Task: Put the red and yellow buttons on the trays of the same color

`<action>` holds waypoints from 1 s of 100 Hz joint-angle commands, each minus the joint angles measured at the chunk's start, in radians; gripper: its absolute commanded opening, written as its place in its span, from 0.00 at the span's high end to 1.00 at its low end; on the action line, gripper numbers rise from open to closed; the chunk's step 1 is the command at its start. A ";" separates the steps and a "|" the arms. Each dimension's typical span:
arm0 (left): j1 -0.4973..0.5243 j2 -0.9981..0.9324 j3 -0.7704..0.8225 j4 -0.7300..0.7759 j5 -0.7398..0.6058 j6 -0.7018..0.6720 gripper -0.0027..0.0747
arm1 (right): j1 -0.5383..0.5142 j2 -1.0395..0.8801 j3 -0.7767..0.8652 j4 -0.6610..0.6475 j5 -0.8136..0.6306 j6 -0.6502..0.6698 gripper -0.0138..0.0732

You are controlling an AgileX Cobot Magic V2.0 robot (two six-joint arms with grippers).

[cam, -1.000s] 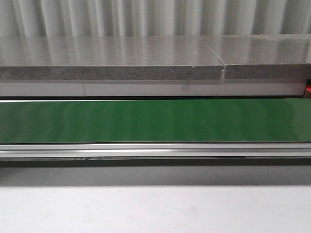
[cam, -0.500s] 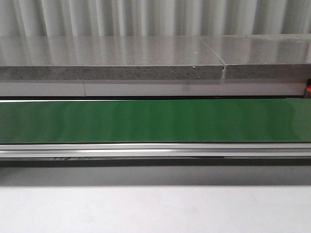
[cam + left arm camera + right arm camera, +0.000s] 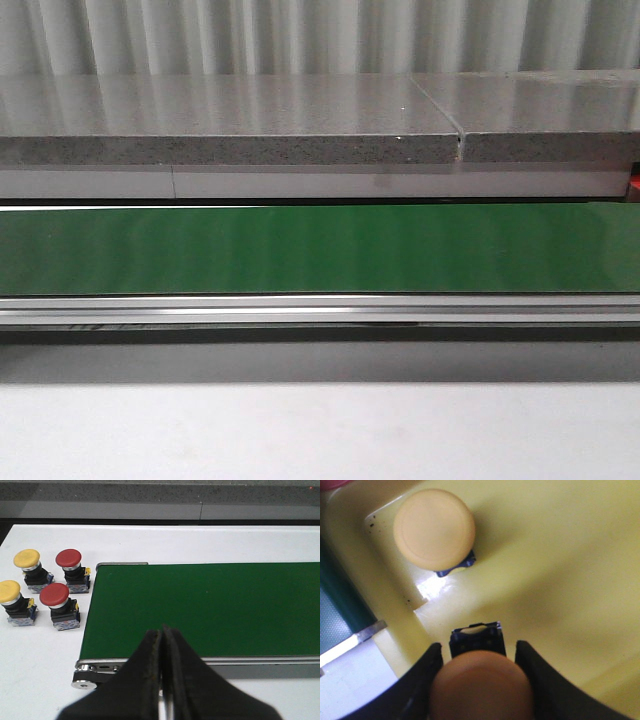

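Four buttons (image 3: 45, 587) crowd the table just beside the bare green belt's (image 3: 210, 607) end.

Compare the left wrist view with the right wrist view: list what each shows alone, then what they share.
Left wrist only: two red buttons and two yellow buttons on the white table, and the shut left gripper. Right wrist only: the yellow tray holding a yellow button, with another button between the right gripper's fingers. Shared: the green conveyor belt.
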 commanded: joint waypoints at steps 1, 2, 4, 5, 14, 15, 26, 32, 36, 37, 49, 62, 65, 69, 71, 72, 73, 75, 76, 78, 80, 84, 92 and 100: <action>-0.007 0.001 -0.026 -0.009 -0.072 0.000 0.99 | -0.008 -0.002 -0.020 -0.010 -0.042 -0.002 0.64; -0.007 0.001 -0.026 -0.009 -0.072 0.000 0.99 | -0.008 0.000 -0.020 -0.012 -0.043 -0.002 0.64; -0.007 0.001 -0.026 -0.009 -0.072 0.000 0.99 | -0.008 0.004 -0.020 -0.012 -0.044 -0.002 0.64; -0.007 0.001 -0.026 -0.009 -0.072 0.000 0.99 | -0.008 0.007 -0.020 -0.012 -0.045 -0.002 0.64; -0.007 0.001 -0.026 -0.009 -0.072 0.000 0.99 | -0.008 0.015 -0.020 -0.015 -0.052 -0.002 0.64; -0.007 0.001 -0.026 -0.009 -0.072 0.000 0.99 | -0.008 0.015 -0.020 -0.015 -0.052 -0.002 0.64; -0.007 0.001 -0.026 -0.009 -0.072 0.000 0.99 | -0.008 0.016 -0.020 -0.016 -0.061 -0.002 0.64; -0.007 0.001 -0.026 -0.009 -0.072 0.000 0.99 | -0.008 0.016 -0.020 -0.016 -0.062 -0.002 0.64; -0.007 0.001 -0.026 -0.009 -0.072 0.000 0.99 | -0.008 0.016 -0.020 -0.016 -0.062 -0.002 0.64; -0.007 0.001 -0.026 -0.009 -0.072 0.000 0.99 | -0.008 0.016 -0.020 -0.016 -0.062 -0.002 0.64; -0.007 0.001 -0.026 -0.009 -0.072 0.000 0.99 | -0.008 0.016 -0.020 -0.016 -0.062 -0.002 0.64; -0.007 0.001 -0.026 -0.009 -0.072 0.000 0.99 | -0.005 0.017 -0.017 -0.016 -0.064 -0.002 0.64; -0.007 0.001 -0.026 -0.009 -0.072 0.000 0.99 | -0.005 0.017 -0.015 -0.016 -0.064 -0.002 0.64; -0.007 0.001 -0.026 -0.009 -0.072 0.000 0.99 | -0.005 0.017 -0.009 -0.016 -0.069 -0.002 0.64; -0.007 0.001 -0.026 -0.009 -0.072 0.000 0.99 | -0.005 0.017 -0.006 -0.016 -0.073 -0.002 0.64; -0.007 0.001 -0.026 -0.009 -0.072 0.000 0.99 | -0.005 0.017 -0.004 -0.016 -0.072 -0.002 0.64; -0.007 0.001 -0.026 -0.009 -0.072 0.000 0.99 | -0.005 0.017 -0.001 -0.016 -0.074 -0.002 0.63; -0.007 0.001 -0.026 -0.009 -0.072 0.000 0.99 | -0.005 0.017 0.001 -0.016 -0.078 -0.002 0.63; -0.007 0.001 -0.026 -0.009 -0.072 0.000 0.99 | -0.005 0.017 0.004 -0.016 -0.079 -0.002 0.63; -0.007 0.001 -0.026 -0.009 -0.072 0.000 0.99 | -0.005 0.017 0.007 -0.016 -0.081 -0.002 0.62; -0.007 0.001 -0.026 -0.009 -0.072 0.000 0.99 | -0.005 0.017 0.011 -0.016 -0.085 -0.002 0.61; -0.007 0.001 -0.026 -0.009 -0.072 0.000 0.99 | -0.005 0.017 0.014 -0.016 -0.089 -0.002 0.59; -0.007 0.001 -0.026 -0.009 -0.072 0.000 0.99 | -0.005 0.017 0.019 -0.016 -0.093 -0.002 0.54; -0.007 0.001 -0.026 -0.009 -0.072 0.000 0.99 | -0.005 0.017 0.019 -0.016 -0.093 -0.002 0.48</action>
